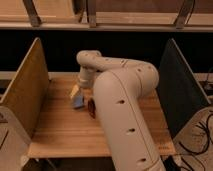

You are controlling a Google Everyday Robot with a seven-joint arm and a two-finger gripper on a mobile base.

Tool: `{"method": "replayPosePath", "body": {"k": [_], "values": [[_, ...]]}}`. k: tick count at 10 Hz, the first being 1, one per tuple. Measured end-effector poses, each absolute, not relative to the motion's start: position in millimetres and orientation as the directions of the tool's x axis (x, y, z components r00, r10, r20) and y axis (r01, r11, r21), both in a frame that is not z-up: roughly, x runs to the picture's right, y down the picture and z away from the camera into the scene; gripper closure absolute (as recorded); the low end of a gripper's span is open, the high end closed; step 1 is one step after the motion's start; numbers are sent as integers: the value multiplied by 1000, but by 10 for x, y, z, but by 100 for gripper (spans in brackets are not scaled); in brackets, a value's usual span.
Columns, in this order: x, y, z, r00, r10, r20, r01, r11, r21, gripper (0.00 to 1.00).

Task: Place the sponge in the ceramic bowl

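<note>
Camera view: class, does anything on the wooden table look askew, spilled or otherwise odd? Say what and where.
The sponge does not appear askew: it sits flat, just below the gripper and beside the ceramic bowl, which the arm mostly hides. Nothing looks spilled or broken.

The one camera looks down and forward from high behind the arm (pixel 125 105), perhaps from the robot's head. It is rather near and sees over the wooden table (pixel 60 132) to its far edge. The gripper (pixel 78 94) hangs left of the table's centre.
</note>
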State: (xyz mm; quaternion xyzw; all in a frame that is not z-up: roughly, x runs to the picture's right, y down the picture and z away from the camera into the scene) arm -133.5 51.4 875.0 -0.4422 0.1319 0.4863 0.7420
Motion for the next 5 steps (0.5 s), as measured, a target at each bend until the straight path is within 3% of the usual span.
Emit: {"method": "replayPosePath", "body": {"k": [5], "values": [[-1413, 431, 8889, 548, 586, -597, -823, 250, -510, 20]]}}
